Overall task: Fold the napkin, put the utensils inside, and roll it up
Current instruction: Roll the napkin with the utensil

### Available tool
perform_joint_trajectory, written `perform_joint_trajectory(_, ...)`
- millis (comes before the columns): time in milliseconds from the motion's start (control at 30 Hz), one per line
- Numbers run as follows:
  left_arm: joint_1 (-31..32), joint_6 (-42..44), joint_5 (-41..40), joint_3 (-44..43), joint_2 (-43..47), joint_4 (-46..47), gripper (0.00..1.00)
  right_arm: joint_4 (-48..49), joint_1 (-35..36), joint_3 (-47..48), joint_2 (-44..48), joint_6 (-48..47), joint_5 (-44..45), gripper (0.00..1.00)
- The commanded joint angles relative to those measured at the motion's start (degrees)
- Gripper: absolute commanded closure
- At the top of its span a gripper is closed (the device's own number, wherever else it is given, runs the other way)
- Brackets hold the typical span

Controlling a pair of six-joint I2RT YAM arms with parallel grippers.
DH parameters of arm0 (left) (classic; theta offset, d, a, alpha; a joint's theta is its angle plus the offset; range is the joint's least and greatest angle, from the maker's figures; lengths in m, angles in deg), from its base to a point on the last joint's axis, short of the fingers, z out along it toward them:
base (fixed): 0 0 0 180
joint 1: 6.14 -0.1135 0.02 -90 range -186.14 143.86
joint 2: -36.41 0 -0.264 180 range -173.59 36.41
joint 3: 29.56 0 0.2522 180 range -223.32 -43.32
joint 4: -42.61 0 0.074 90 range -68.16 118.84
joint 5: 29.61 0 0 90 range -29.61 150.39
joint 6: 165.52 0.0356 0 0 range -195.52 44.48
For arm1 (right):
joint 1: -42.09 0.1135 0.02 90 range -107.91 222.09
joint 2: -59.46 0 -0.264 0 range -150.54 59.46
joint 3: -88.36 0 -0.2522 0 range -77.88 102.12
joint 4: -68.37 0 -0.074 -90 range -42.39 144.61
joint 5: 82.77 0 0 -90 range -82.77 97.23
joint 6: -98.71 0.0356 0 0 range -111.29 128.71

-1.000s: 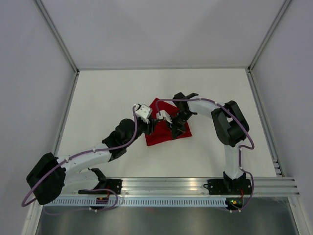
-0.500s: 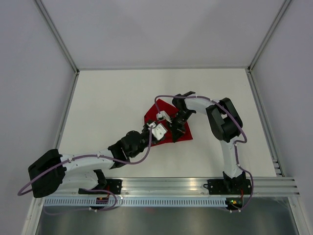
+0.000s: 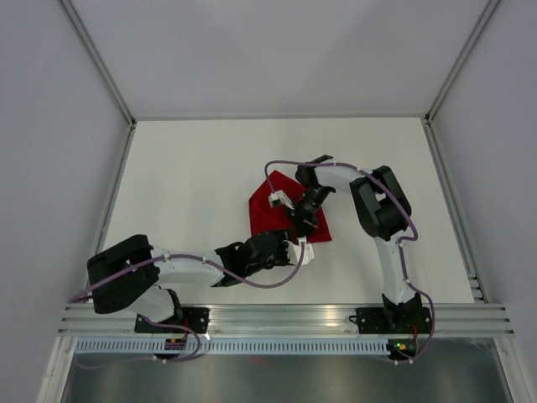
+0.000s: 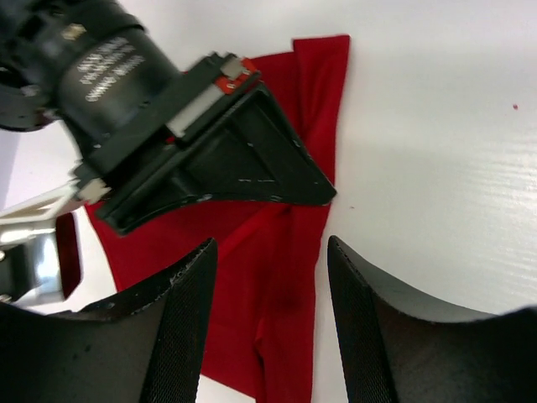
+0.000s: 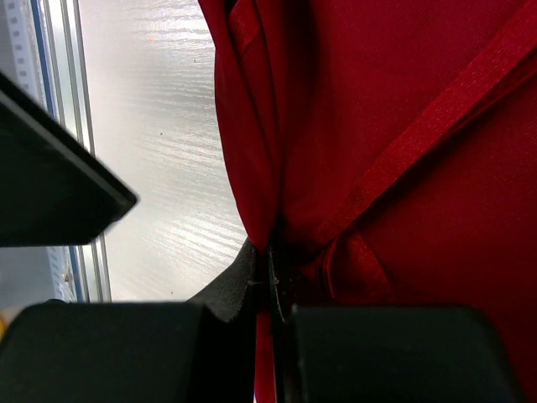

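My right gripper (image 5: 273, 285) clamps the limp, slippery napkin (image 5: 403, 126) at a bunched fold; my left gripper (image 4: 268, 245), jaws apart at the napkin's near edge, should pinch its hem.

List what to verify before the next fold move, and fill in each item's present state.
1. The right gripper grips the thin deep-red fabric napkin: ok, the jaws are closed on a ridge of cloth.
2. The left gripper is free to take a new hold: ok, its fingers are apart with nothing clamped, over the napkin's near edge.
3. The two grippers are apart: ok, but they are close.
4. The napkin lies flat: not ok, it is bunched, with a folded strip and creases.
5. The napkin is fully on the white table: ok.
6. The utensils are at hand: not ok, none shows in any view.
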Motion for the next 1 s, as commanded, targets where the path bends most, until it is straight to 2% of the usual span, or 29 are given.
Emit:
perform_joint_trajectory(0,0.34,4.73,3.59,-2.40,-3.96,-0.25,0.39,2.53,-0.08,-0.07,-3.17,-2.83,4.45,0.98)
perform_joint_trajectory(300,0.16,6.22,5.09,-3.89,-11.78,4.05,0.39,2.35,-0.16,0.37,-3.61,-2.57,4.53,0.99)
perform_joint_trajectory(633,-3.17,4.56,5.53,-5.47,-15.57,5.03,0.41,2.18,-0.16,0.46,-3.61,-2.74,4.44,0.99)
perform_joint_trajectory(833,-5.02,3.85,8.51,-6.26,-15.74,1.60,0.47,2.00,-0.34,0.64,-3.61,-2.83,4.18,1.00)
perform_joint_trajectory(933,-5.38,3.76,10.10,-7.32,-15.91,-1.29,0.53,1.92,-0.34,0.72,-3.70,-2.83,4.18,1.00)
perform_joint_trajectory(967,-5.46,3.85,10.18,-7.67,-16.09,-1.91,0.58,1.83,-0.34,0.81,-3.78,-2.92,4.18,1.00)
